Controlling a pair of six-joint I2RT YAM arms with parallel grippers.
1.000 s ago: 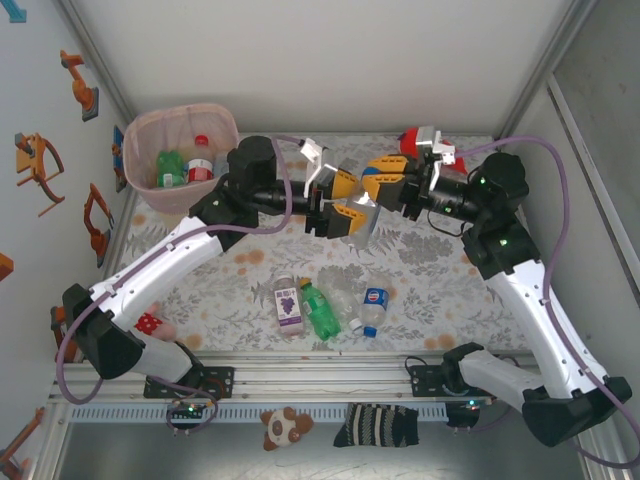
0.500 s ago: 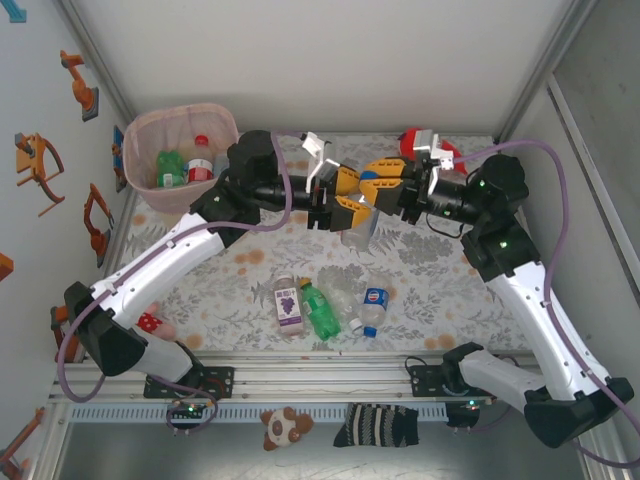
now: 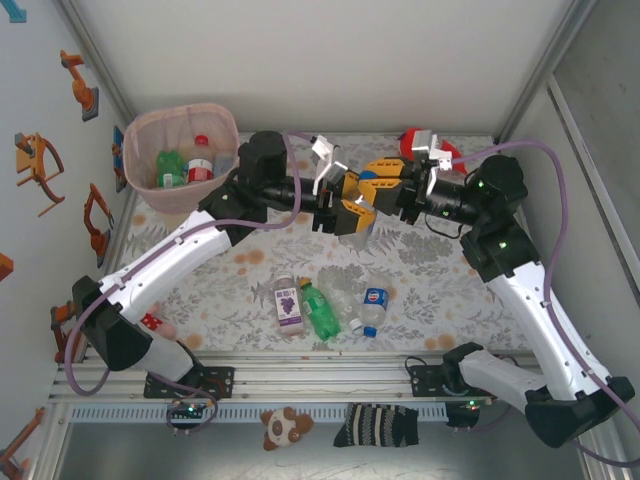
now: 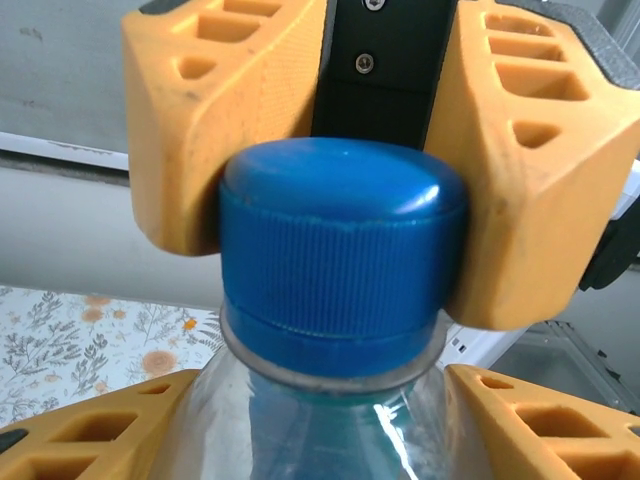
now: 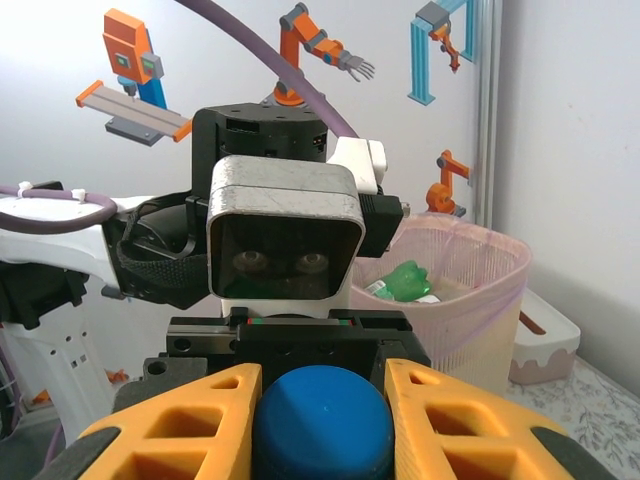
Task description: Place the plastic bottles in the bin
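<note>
While other bottles (image 3: 320, 308) lie near the near edge of the tabletop (image 3: 450, 270), a clear blue-capped bottle (image 4: 340, 250) is held above the tabletop's middle by both arms. Its cap is clamped by the jaws of the right gripper (image 5: 322, 420), and its body is gripped by the jaws of the left gripper (image 4: 320, 440). The bin (image 3: 180, 108), with more bottles (image 3: 170, 168) inside, is seen at the far left corner.

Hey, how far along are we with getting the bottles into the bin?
Done: a green bottle and a red-capped bottle lie in the bin. In hand: both claws grip one blue-capped bottle, the right claw on its cap, the left claw around its body. Left: at least three on the table: the purple-label bottle, the lime bottle and the blue-label bottle.
</note>
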